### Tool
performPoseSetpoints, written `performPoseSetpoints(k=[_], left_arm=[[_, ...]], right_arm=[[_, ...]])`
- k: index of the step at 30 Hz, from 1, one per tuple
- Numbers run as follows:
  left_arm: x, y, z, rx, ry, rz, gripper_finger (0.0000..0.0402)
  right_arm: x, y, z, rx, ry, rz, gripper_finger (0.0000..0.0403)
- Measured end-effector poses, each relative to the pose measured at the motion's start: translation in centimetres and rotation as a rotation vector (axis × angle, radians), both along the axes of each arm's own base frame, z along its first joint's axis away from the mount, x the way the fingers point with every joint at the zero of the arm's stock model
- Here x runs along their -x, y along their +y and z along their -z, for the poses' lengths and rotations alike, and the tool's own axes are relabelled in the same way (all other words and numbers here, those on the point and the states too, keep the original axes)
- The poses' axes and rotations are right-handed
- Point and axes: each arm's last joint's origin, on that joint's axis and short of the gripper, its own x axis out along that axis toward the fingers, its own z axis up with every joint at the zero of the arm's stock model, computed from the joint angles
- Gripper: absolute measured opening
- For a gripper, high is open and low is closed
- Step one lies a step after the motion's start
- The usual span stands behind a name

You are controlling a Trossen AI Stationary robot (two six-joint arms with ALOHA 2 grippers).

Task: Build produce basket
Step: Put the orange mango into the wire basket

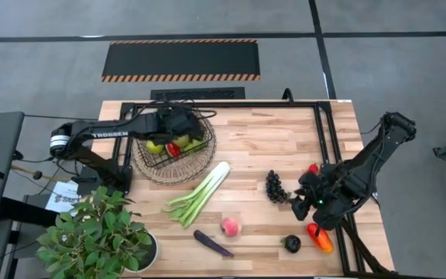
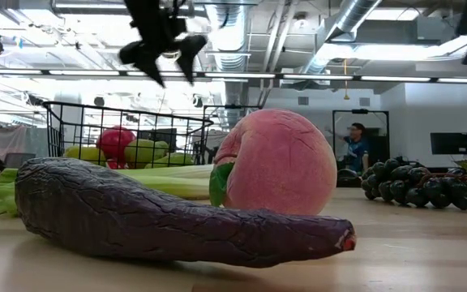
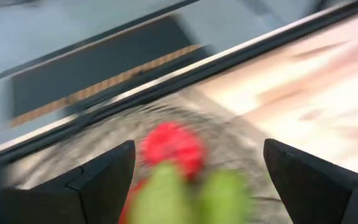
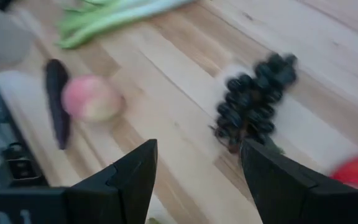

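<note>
While my left tool (image 1: pixel 178 128) hangs over the basket (image 1: pixel 178 159), its fingers (image 3: pixel 101 180) are spread wide with nothing between them, and below them sit a red apple (image 3: pixel 174 148) and green pears (image 3: pixel 191 196) inside the mesh. From above I see the basket at the far left of the bench (image 1: pixel 285 147), with pears (image 1: pixel 155 146) and red fruit (image 1: pixel 173 149) in it. On the bench between my arms lies the long green-white leek (image 1: pixel 200 194); nearer the front edge are the peach (image 1: pixel 231 226) and the purple aubergine (image 1: pixel 212 243), just beside each other. My right tool (image 1: pixel 310 203) hovers near the dark grapes (image 1: pixel 276 187), jaws partly apart and empty; through its wrist camera the grapes (image 4: pixel 253 99) lie just ahead of the fingers (image 4: pixel 135 180). By that arm there's an orange pepper (image 1: pixel 320 237) and a dark round item (image 1: pixel 292 243) I can't identify. A potted plant (image 1: pixel 95 236) stands at the front left corner
</note>
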Motion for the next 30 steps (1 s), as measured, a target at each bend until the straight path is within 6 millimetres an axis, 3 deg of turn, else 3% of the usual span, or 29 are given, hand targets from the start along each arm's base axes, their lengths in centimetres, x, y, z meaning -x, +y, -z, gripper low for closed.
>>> performPoseSetpoints(k=[10,19,30], left_arm=[[-3.9,-4.0,-2.4,0.065,-0.353,0.367,0.034],[-4.3,-7.4,-2.5,0.106,-0.351,0.582,0.034],[-4.4,-9.1,-2.6,0.13,-0.341,0.742,0.034]], right_arm=[[1.1,0.4,0.3,-0.054,0.041,0.074,0.0255],[0.5,2.1,2.7,-0.083,0.185,0.153,0.0255],[-1.5,3.5,4.8,-0.131,0.197,0.239,0.0255]])
